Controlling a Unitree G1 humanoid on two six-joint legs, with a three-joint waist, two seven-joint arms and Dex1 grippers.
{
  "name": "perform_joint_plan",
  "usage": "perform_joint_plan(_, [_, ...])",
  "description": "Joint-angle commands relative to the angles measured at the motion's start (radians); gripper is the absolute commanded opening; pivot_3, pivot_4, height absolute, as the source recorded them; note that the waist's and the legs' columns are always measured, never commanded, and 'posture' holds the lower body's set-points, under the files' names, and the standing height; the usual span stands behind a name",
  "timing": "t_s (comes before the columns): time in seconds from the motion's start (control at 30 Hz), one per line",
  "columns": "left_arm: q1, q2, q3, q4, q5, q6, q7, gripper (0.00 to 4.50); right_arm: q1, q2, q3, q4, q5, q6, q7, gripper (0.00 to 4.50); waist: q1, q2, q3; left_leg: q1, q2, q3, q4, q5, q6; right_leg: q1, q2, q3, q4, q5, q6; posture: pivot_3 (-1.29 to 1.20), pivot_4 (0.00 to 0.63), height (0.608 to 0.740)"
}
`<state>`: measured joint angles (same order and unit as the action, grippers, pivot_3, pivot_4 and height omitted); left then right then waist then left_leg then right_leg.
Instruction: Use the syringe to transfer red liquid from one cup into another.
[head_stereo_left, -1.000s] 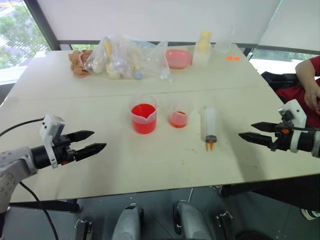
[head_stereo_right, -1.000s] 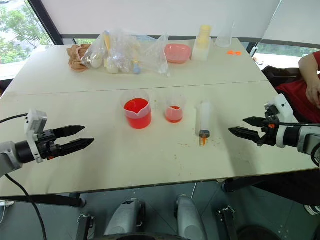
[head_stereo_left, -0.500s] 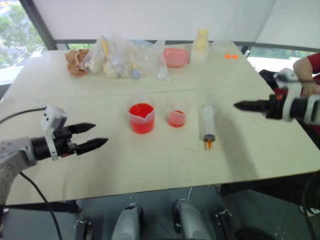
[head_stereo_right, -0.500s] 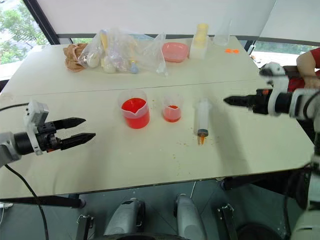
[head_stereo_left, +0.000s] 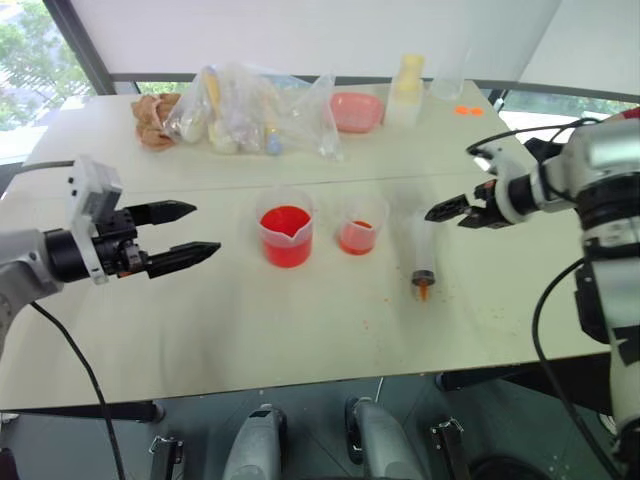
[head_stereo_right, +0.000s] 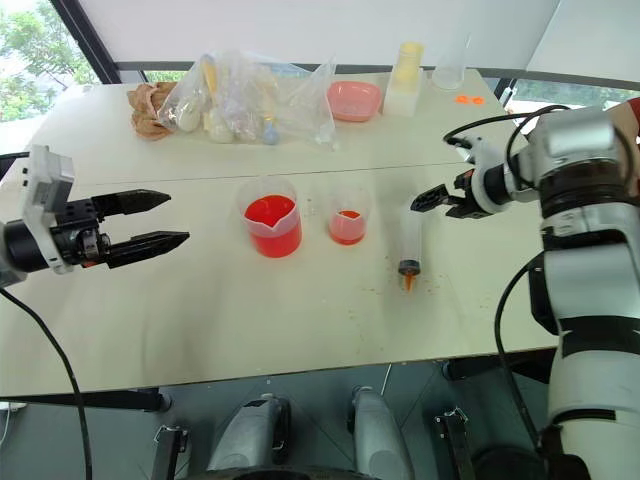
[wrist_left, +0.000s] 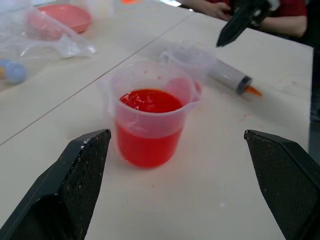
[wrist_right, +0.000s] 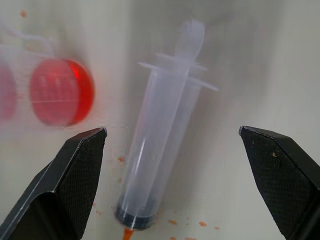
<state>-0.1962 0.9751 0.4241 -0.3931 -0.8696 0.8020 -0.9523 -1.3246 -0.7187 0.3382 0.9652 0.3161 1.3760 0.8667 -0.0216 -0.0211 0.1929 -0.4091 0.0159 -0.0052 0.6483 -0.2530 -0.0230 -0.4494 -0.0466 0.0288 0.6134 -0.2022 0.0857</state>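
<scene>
Head view: the large clear plastic syringe lies flat on the pale bench, just right of the small clear cup and the wider spouted cup of red liquid.

Left wrist: left pincer gapes wide — empty.

Right wrist: right pincer spread wide above the syringe — holding nothing.

Pale table — white blinds, daylit windows behind

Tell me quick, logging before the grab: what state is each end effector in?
Left end effector: open, holding nothing, beside the spouted cup.
Right end effector: open, empty, above the syringe.
</scene>
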Motion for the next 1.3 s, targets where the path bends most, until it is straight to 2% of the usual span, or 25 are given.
perform_joint_plan(0.03, [0.028, 0.003, 0.014, -0.058, -0.011, -0.009, -0.005, 4.50, -0.054, 0.024, -0.006, 0.095, -0.058, -0.041, 0.033, 4.45, 0.000, 0.000, 0.000, 0.000, 0.000, 0.000, 0.000, 0.000, 0.000, 0.000, 0.000, 0.000, 0.000, 0.000, 0.000, 0.00, 0.150, 0.740])
perform_joint_plan(0.13, [0.039, 0.006, -0.022, -0.095, -0.026, -0.008, -0.027, 4.50, -0.075, 0.070, -0.030, 0.158, -0.087, -0.067, 0.036, 4.45, 0.001, 0.000, 0.000, 0.000, 0.000, 0.000, 0.000, 0.000, 0.000, -0.001, 0.000, 0.000, 0.001, 0.000, 0.000, 0.00, 0.150, 0.740])
perform_joint_plan(0.43, [-0.039, -0.029, -0.221, -0.088, 0.078, -0.079, -0.047, 4.50, -0.081, 0.189, -0.056, 0.241, -0.197, -0.189, 0.012, 4.45, 0.001, 0.000, -0.001, 0.001, 0.000, -0.001, 0.000, 0.000, 0.000, 0.000, 0.000, 0.000, 0.003, 0.000, 0.000, 0.00, 0.150, 0.740])
perform_joint_plan(0.5, [-0.050, -0.040, -0.250, -0.084, 0.099, -0.091, -0.047, 4.50, -0.072, 0.195, -0.070, 0.246, -0.212, -0.197, -0.003, 3.93, 0.000, 0.000, -0.001, 0.001, 0.000, -0.001, 0.001, 0.000, 0.000, 0.001, 0.000, 0.000, 0.003, 0.000, 0.000, 0.00, 0.150, 0.740])
perform_joint_plan(0.57, [-0.060, -0.051, -0.263, -0.078, 0.109, -0.097, -0.043, 4.50, -0.063, 0.200, -0.079, 0.249, -0.226, -0.198, -0.015, 3.16, 0.000, 0.000, 0.000, 0.001, 0.000, -0.001, 0.001, 0.000, 0.000, 0.001, 0.000, 0.000, 0.003, 0.000, 0.000, 0.00, 0.150, 0.740])
perform_joint_plan(0.63, [-0.073, -0.062, -0.271, -0.073, 0.110, -0.096, -0.038, 4.50, -0.054, 0.205, -0.095, 0.251, -0.231, -0.184, -0.029, 1.98, 0.000, 0.000, -0.001, 0.001, 0.000, -0.001, 0.001, 0.000, 0.000, 0.000, 0.001, 0.000, 0.003, 0.000, 0.000, 0.00, 0.150, 0.740])
perform_joint_plan(0.67, [-0.077, -0.065, -0.273, -0.069, 0.112, -0.097, -0.039, 4.50, -0.052, 0.209, -0.106, 0.253, -0.232, -0.177, -0.036, 1.57, -0.001, 0.000, -0.001, 0.001, 0.000, -0.001, 0.001, 0.000, 0.000, 0.001, 0.001, 0.000, 0.003, 0.000, 0.000, 0.00, 0.150, 0.740])
perform_joint_plan(0.7, [-0.081, -0.067, -0.274, -0.066, 0.113, -0.097, -0.040, 4.50, -0.052, 0.212, -0.119, 0.253, -0.231, -0.170, -0.044, 1.40, -0.001, 0.000, -0.001, 0.002, 0.000, -0.001, 0.001, 0.000, 0.000, 0.001, 0.001, 0.000, 0.003, 0.000, 0.000, 0.00, 0.150, 0.740])
perform_joint_plan(0.8, [-0.089, -0.072, -0.260, -0.043, 0.125, -0.101, -0.032, 4.50, -0.079, 0.204, -0.205, 0.248, -0.185, -0.111, -0.065, 1.40, -0.001, 0.000, -0.001, 0.002, 0.000, -0.001, 0.001, 0.000, 0.000, 0.001, 0.001, 0.000, 0.004, 0.000, 0.000, 0.00, 0.150, 0.740])
perform_joint_plan(0.97, [-0.073, -0.050, -0.120, 0.058, 0.079, -0.081, -0.032, 4.50, -0.249, 0.127, -0.452, 0.168, -0.066, -0.111, -0.129, 1.40, -0.004, 0.005, 0.003, 0.000, 0.000, -0.001, 0.001, 0.000, 0.000, -0.001, 0.000, 0.000, 0.004, 0.000, 0.000, 0.00, 0.150, 0.740])
perform_joint_plan(1.07, [-0.067, -0.038, -0.070, 0.102, 0.058, -0.061, -0.043, 4.50, -0.270, 0.115, -0.444, -0.029, -0.040, -0.132, -0.077, 1.40, -0.003, 0.005, 0.003, 0.000, 0.000, -0.001, -0.001, 0.000, 0.000, -0.002, 0.001, -0.001, 0.004, 0.000, 0.001, 0.00, 0.150, 0.740])
perform_joint_plan(1.13, [-0.063, -0.027, -0.072, 0.151, 0.086, -0.073, -0.054, 4.50, -0.174, 0.130, -0.402, -0.305, -0.026, -0.237, -0.042, 1.40, -0.003, 0.002, 0.001, 0.001, 0.000, -0.001, -0.002, 0.000, 0.001, -0.002, 0.001, -0.001, 0.004, 0.000, 0.001, 0.00, 0.150, 0.740])
perform_joint_plan(1.2, [-0.077, -0.024, -0.101, 0.252, 0.163, -0.134, -0.054, 4.50, -0.006, 0.174, -0.341, -0.616, -0.039, -0.389, -0.055, 1.40, -0.003, 0.000, -0.001, 0.002, 0.001, -0.002, -0.002, -0.001, 0.001, 0.000, 0.002, -0.002, 0.004, 0.000, 0.001, 0.00, 0.150, 0.740])
perform_joint_plan(1.3, [-0.154, -0.061, -0.120, 0.397, 0.240, -0.220, -0.016, 4.50, 0.161, 0.304, -0.362, -0.844, -0.033, -0.592, -0.143, 1.40, -0.009, -0.001, -0.003, 0.004, 0.001, -0.003, 0.000, -0.001, 0.001, 0.002, 0.001, -0.003, 0.006, 0.000, 0.001, 0.00, 0.150, 0.740])
